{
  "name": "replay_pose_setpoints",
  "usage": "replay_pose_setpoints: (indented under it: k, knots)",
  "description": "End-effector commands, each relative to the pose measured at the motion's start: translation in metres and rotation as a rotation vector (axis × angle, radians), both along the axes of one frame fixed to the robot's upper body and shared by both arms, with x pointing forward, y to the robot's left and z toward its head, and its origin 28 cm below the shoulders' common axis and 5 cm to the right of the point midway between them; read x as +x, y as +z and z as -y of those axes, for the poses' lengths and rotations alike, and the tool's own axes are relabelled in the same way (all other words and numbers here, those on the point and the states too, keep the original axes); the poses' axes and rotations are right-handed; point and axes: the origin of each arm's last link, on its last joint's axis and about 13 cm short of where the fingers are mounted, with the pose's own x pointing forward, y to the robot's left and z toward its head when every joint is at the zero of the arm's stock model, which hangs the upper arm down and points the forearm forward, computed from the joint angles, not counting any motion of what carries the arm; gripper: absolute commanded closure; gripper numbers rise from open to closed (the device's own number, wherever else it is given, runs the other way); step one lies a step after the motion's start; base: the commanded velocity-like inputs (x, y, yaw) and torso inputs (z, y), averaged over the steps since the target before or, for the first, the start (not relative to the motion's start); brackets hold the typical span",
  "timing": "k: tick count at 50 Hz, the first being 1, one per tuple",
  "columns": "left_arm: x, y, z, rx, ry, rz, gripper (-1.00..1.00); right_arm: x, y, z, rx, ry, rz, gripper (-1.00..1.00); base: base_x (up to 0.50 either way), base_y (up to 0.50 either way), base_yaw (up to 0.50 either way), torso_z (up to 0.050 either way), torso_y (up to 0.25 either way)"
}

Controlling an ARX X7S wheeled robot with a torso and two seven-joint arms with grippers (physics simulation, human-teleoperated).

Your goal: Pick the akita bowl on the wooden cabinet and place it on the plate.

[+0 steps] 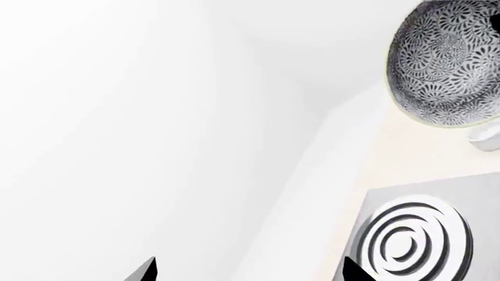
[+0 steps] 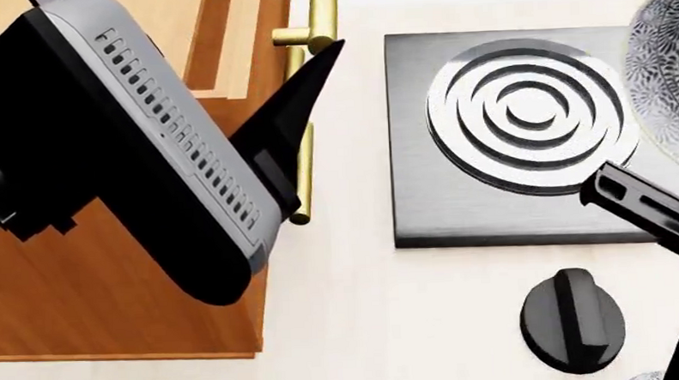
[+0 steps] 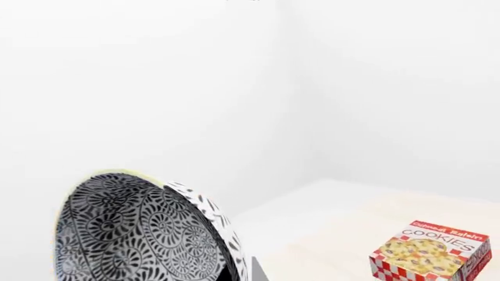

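Right wrist view: my right gripper [image 3: 238, 272] is clamping the akita bowl's [image 3: 133, 234] rim, lifted and tipped on edge.
Left fingers [image 1: 149, 270]: sitting apart, holding nothing.
Surface: pale counter [image 2: 414, 315], grey burner plate [image 2: 477, 201], black knob [image 2: 571, 320], wooden cabinet [image 2: 116, 320] beside.
Room: white walls; cookie box [image 3: 432, 250] is lying beyond.

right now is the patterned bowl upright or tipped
Tipped. In the right wrist view the akita bowl stands on edge, its patterned inside facing sideways at the camera. Its contents cannot be told for sure.
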Motion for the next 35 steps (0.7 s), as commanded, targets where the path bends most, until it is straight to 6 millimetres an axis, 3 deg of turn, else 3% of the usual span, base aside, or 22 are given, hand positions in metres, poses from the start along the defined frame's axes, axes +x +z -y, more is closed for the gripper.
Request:
replay_pose_setpoints:
  k: [1,20,35]
  knots:
    - [-0.001,0.002,0.000,-0.004,0.002,0.002,-1.00,-0.012,0.010,0.013,0.155,-0.059,0.076,1.00,0.00,0.00,0.00,0.000,0.000]
    - [-0.002,-0.001,-0.001,-0.004,0.003,-0.020,-1.00,-0.021,0.009,0.032,0.248,-0.115,0.095,1.00,0.00,0.00,0.00,0.001,0.001]
    - [-0.002,-0.001,-0.002,-0.008,0.004,-0.016,-1.00,-0.036,0.012,0.049,0.520,0.006,0.195,1.00,0.00,0.00,0.00,0.000,0.001]
